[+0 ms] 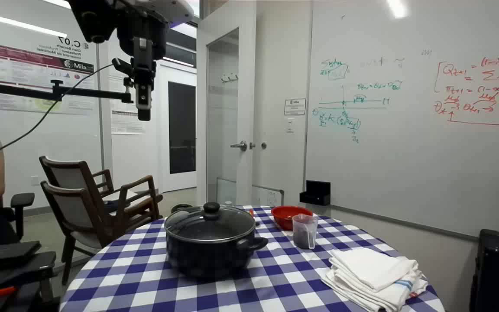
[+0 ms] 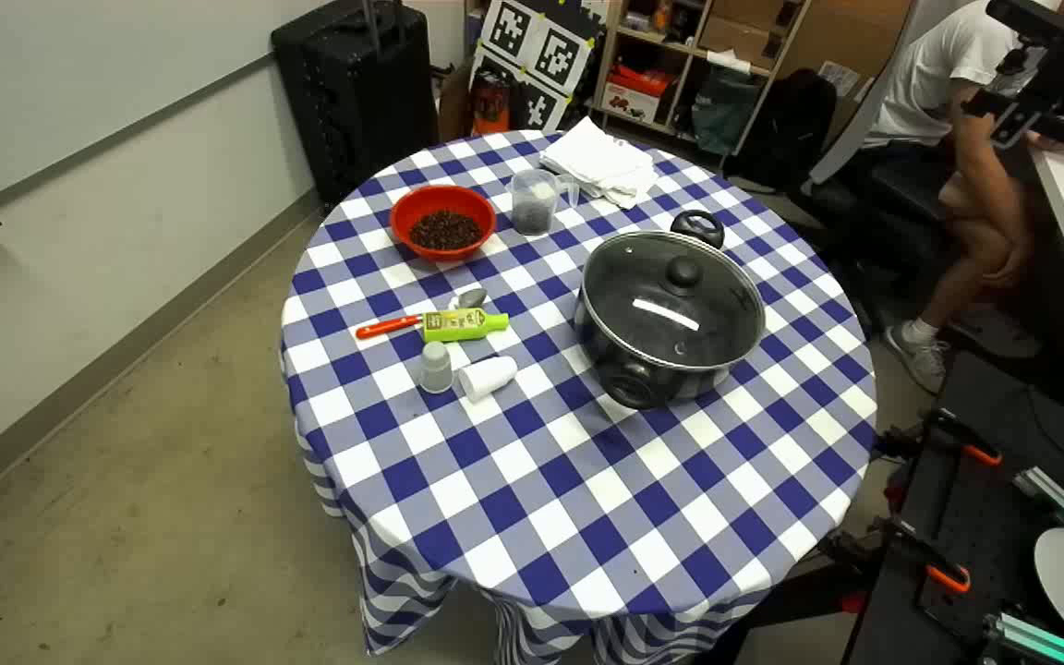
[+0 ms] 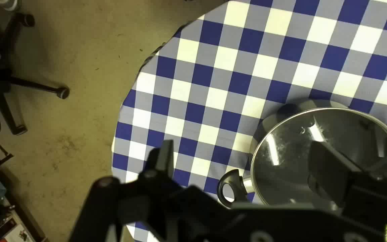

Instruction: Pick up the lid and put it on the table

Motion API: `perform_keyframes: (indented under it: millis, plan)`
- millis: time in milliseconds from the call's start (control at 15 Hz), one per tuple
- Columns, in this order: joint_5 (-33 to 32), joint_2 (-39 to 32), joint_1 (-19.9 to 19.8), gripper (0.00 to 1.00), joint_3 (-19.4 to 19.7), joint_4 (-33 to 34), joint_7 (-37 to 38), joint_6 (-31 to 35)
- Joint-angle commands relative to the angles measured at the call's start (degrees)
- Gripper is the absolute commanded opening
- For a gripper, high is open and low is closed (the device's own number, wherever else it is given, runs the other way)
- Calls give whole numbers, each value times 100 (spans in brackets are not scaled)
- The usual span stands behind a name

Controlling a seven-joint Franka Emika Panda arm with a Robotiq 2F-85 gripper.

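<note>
The lid is round dark glass with a metal rim and a black central knob. It lies on the black pot (image 1: 206, 262) in both exterior views; the lid (image 1: 189, 227) (image 2: 634, 314) covers the pot (image 2: 615, 356). The pot stands on the checked table (image 1: 132, 277) (image 2: 532, 499). My gripper (image 1: 144, 113) hangs high above the table, up and left of the pot in an exterior view. In the wrist view my gripper (image 3: 242, 151) is open and empty, its fingers wide apart. The right finger covers part of the lid (image 3: 291, 158), including its knob. The table (image 3: 210, 101) lies below.
A red bowl (image 2: 444, 222) of dark bits, a measuring cup (image 2: 534, 203) and folded white cloths (image 2: 597, 162) stand near the pot. A green bottle (image 2: 458, 325), an orange-handled spoon (image 2: 389, 327), a grey shaker (image 2: 436, 368) and a white cup (image 2: 488, 377) share the table.
</note>
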State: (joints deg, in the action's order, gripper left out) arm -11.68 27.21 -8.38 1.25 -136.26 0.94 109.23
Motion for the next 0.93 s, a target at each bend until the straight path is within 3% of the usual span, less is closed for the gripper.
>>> perform_keyframes:
  millis: [0,200,533,867]
  plan:
    - [-37,-1,96,100,80,15,34,-16]
    - [83,-372,230,100,65,-17,27,469]
    - [537,-1563,682,100,-21,86,-184,1871]
    - [1658,-2831,1041,100,-62,440,-1085,2693]
